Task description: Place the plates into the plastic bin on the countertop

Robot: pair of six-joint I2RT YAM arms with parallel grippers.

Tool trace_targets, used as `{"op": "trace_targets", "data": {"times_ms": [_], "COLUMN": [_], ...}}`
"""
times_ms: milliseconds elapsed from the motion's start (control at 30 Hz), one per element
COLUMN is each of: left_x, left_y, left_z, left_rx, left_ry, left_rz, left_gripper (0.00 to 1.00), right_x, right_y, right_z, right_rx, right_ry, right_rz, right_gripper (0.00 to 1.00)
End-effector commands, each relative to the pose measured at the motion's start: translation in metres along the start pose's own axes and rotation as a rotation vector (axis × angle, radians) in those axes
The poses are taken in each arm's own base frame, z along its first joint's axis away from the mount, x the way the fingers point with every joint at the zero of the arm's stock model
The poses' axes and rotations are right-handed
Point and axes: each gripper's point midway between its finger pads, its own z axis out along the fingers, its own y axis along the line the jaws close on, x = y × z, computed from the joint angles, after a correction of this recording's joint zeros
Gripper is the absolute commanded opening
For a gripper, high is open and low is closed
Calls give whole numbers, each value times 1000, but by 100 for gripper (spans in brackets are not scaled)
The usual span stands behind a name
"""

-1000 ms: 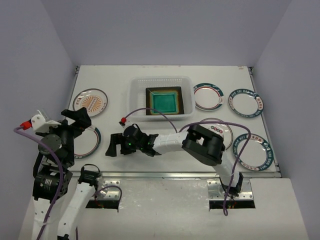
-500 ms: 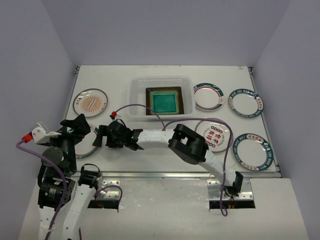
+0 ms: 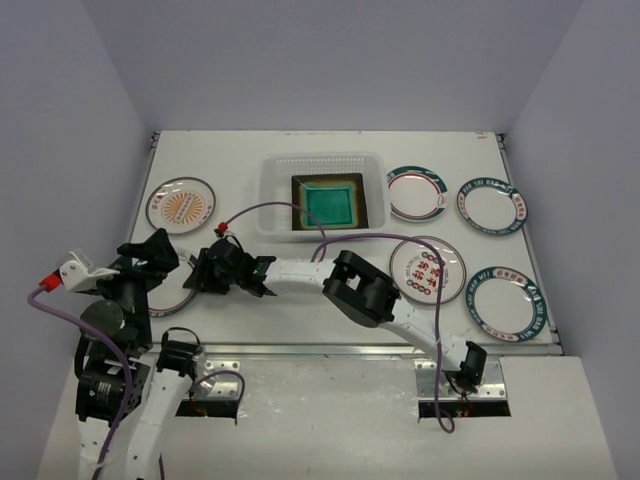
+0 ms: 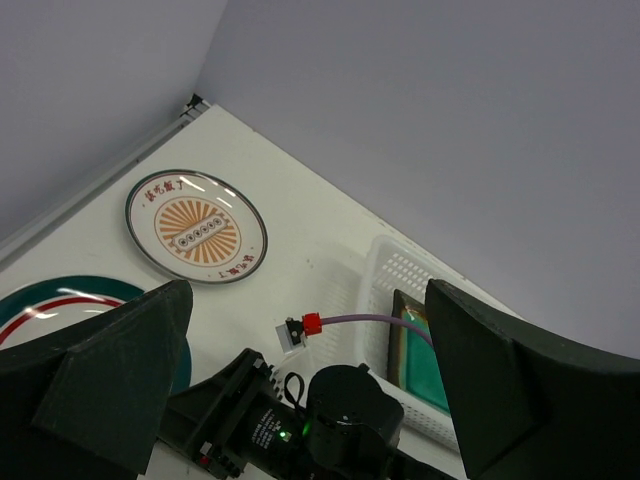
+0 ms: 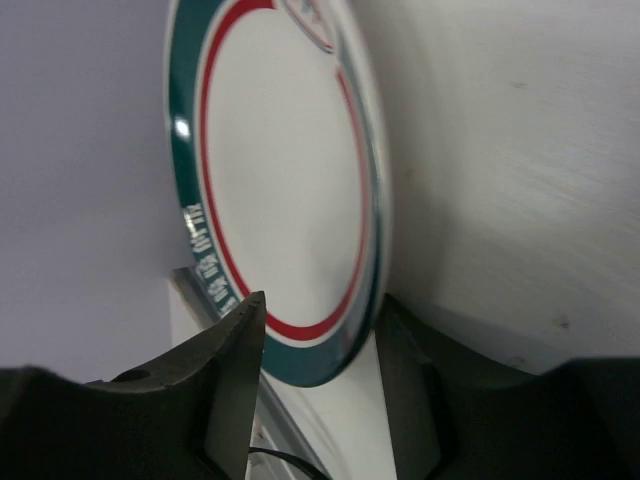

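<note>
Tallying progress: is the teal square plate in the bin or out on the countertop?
In. The teal square plate lies flat inside the plastic bin, its walls all around it.

We see a white plate [image 5: 280, 170] with a teal rim and red ring, its lower edge between our gripper's [image 5: 320, 310] closing fingers [image 5: 225, 385] at 6 o'clock; white desk [image 5: 520, 180] at 3 o'clock.

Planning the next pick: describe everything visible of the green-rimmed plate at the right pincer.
The green-rimmed plate is round and glossy: white centre, thin red ring, broad dark-green rim with white lettering. It lies tilted on the countertop near its front left. Its edge sits between the fingers of the closing right pincer; contact unclear.
</note>
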Motion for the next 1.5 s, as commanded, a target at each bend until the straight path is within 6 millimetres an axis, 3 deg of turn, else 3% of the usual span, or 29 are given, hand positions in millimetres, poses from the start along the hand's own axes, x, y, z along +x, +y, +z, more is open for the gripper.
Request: {"op": "trace_targets", "data": {"times_ms": [0,33,200,300,333,433,500,600,733,767,833,967,1233,1400,1467], "left_x": [-5,-5,-2,-1,-1,-1,-2,-3,-9,-10,-15,-21,-18,-16,-13], "left_y": [-7,-8,-9,-11,-11,-11,-11,-11,-8,-7,-4,0,0,-1,-2], "left_z": [2,2,4,5,5,4,3,2,-2,-3,-7,-14,-10,-10,-7], "left_rx": [29,30,35,41,43,46,49,52,45,42,38,31,21,23,27], "left_ry": [-22,-17,-7,1,0,-1,-6,-11,-36,-41,-62,-93,-75,-68,-55], "left_rz": [-17,-15,-7,1,2,5,2,-2,-18,-21,-36,-57,-50,-46,-37], "left_gripper": [100,100,100,100,100,100,100,100,100,100,100,100,100,100,100], "right_x": [20,20,20,18,13,10,-9,-17,-24,-30,-31,-47,-92,-130,-158], "right_y": [-54,-56,-62,-59,-43,-35,3,19,37,50,50,74,69,54,47], "right_z": [14,14,9,4,-2,-19,-48,-83,-114,-126,-136,-165,-200,-225,-249], "right_rx": [113,119,134,116,74,46,-33,-77,-105,-123,-121,-141,-26,25,47], "right_ry": [79,82,72,66,51,36,-19,-51,-67,-87,-92,-144,-257,-326,-383], "right_rz": [67,84,114,100,90,60,10,-38,-92,-103,-121,-159,-176,-153,-138], "right_gripper": [33,18,0,0,0,0,0,0,0,0,0,0,0,0,0]}}
